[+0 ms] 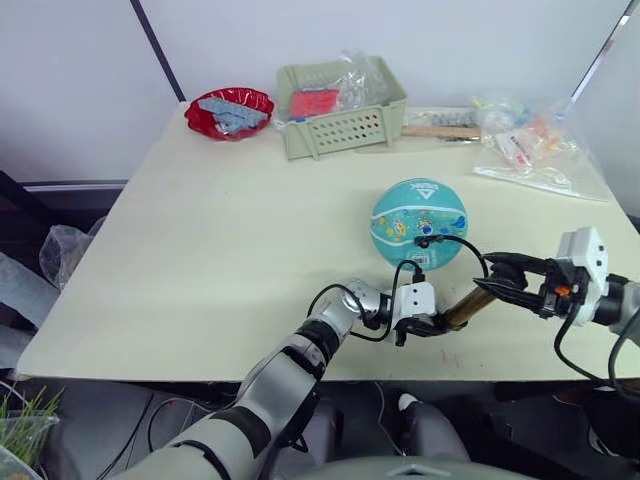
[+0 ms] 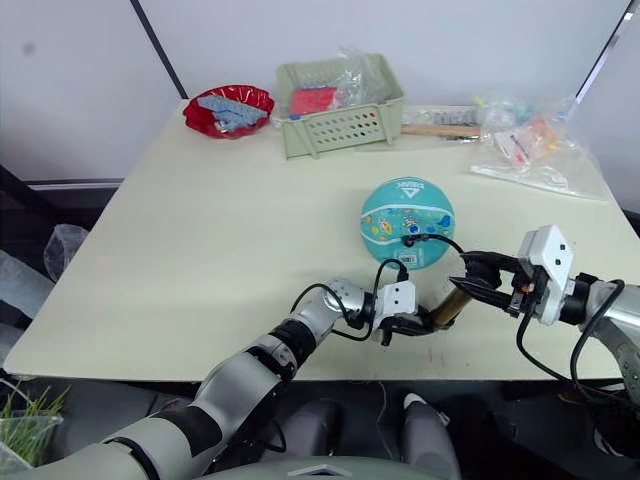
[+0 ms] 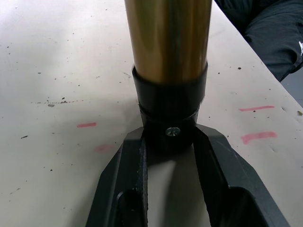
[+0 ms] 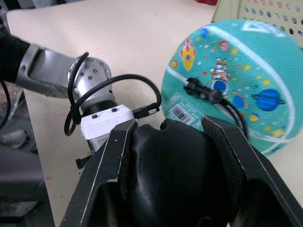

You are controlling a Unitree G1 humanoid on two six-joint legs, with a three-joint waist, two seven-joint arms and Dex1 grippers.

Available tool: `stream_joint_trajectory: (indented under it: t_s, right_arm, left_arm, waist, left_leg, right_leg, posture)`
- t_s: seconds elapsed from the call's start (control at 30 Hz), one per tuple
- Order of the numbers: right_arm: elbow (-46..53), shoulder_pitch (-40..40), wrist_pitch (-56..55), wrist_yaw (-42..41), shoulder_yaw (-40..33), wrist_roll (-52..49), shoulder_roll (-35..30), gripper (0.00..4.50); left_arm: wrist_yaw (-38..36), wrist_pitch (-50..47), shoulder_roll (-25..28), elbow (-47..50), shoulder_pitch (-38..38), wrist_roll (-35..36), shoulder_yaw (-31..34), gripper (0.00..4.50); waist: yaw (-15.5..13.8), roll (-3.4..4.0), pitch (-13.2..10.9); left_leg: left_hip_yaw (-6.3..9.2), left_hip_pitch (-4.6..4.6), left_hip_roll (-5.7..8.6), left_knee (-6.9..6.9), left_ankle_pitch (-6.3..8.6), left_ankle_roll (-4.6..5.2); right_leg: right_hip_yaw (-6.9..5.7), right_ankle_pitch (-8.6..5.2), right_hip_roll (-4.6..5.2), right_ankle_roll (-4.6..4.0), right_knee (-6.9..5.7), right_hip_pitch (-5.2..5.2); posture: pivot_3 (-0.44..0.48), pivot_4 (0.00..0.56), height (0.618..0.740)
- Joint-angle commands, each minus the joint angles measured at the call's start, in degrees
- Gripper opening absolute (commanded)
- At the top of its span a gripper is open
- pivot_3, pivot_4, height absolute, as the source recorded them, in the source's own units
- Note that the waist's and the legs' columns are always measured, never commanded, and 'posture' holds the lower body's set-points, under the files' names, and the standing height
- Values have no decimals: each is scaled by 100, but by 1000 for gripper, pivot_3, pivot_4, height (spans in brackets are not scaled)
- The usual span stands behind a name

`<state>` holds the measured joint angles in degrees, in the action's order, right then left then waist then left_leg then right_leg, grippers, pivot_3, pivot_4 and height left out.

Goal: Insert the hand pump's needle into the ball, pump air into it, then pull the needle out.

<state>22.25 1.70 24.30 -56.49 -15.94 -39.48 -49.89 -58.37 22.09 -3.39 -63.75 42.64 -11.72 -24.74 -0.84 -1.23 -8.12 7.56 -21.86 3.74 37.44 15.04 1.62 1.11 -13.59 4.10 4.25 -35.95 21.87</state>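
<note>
Both grippers' fingers clamp the hand pump (image 1: pixel 466 308) ends, its needle (image 4: pixel 196 88) seemingly in the ball (image 1: pixel 418 222).

A pale surface (image 1: pixel 200 250) spreads beyond the end effectors; white wall (image 1: pixel 70 80) behind, perhaps panelled.

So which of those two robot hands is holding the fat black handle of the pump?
The right end effector grips the black handle; the left end effector clamps the pump's other black cap, farther from the ball.
</note>
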Motion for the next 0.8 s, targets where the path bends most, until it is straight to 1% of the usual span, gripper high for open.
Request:
stream_joint_trajectory:
  t_s: [0.03, 0.1, 0.17, 0.27, 0.4, 0.6, 0.73, 0.8]
  right_arm:
    - [408, -341, 225, -3, -856, -786, -182, 1633]
    - [516, -529, 468, 39, -1249, -1173, -360, 1633]
    - [563, -587, 664, 28, -1488, -1364, -502, 1633]
    - [494, -697, 998, 42, -2016, -1715, -790, 1633]
    - [388, -864, 1341, 27, -2391, -2003, -1081, 1633]
    - [305, -1257, 1776, 180, -2669, -2443, -1407, 1633]
    - [353, -1473, 1965, 342, -2666, -2608, -1465, 1633]
    - [445, -1415, 2037, 359, -2580, -2571, -1403, 1633]
  left_arm:
    - [24, -219, 133, -382, -216, -339, -198, 980]
    - [31, -228, 60, -353, -241, -328, -207, 980]
    - [44, -220, 34, -347, -244, -341, -223, 980]
    - [14, -200, 16, -335, -246, -361, -252, 980]
    - [-17, -178, 4, -338, -253, -377, -277, 980]
    - [-72, -164, -13, -328, -281, -372, -290, 980]
    - [-119, -147, -4, -313, -288, -377, -297, 980]
    - [-135, -141, -5, -311, -287, -381, -296, 980]
  waist:
    - [0, 8, -7]
    - [-3, 24, -17]
    - [-17, 42, -31]
    - [-33, 45, -31]
    - [-32, 45, -32]
    - [-34, 53, -33]
    - [-34, 58, -34]
    - [-35, 60, -33]
  left_leg:
    - [0, 0, 0, 0, 0, 0]
    - [0, -3, 3, -1, 0, 0]
    - [-2, -4, 6, 0, 0, 1]
    - [5, -8, 6, 0, 0, 1]
    - [1, -10, 7, 0, 0, 1]
    - [2, -11, 6, 0, 0, 1]
    - [-3, -31, 7, 0, 0, 2]
    - [-3, -53, 7, 2, -1, 2]
  right_leg:
    - [0, 0, 0, 0, 1, 0]
    - [0, 0, 4, 1, 1, 0]
    - [1, 1, 8, 2, 1, 0]
    - [-8, 0, 7, 2, 2, 1]
    - [-6, 1, 10, 2, 4, 1]
    - [-9, 0, 12, 2, 4, 1]
    - [-4, 1, 15, 2, 4, 24]
    - [-4, 2, 14, 1, 0, 50]
  posture:
    - [0, 150, 740]
    - [0, 150, 740]
    - [0, 150, 740]
    - [0, 150, 740]
    - [0, 150, 740]
    - [0, 150, 740]
    - [0, 150, 740]
    - [0, 150, 740]
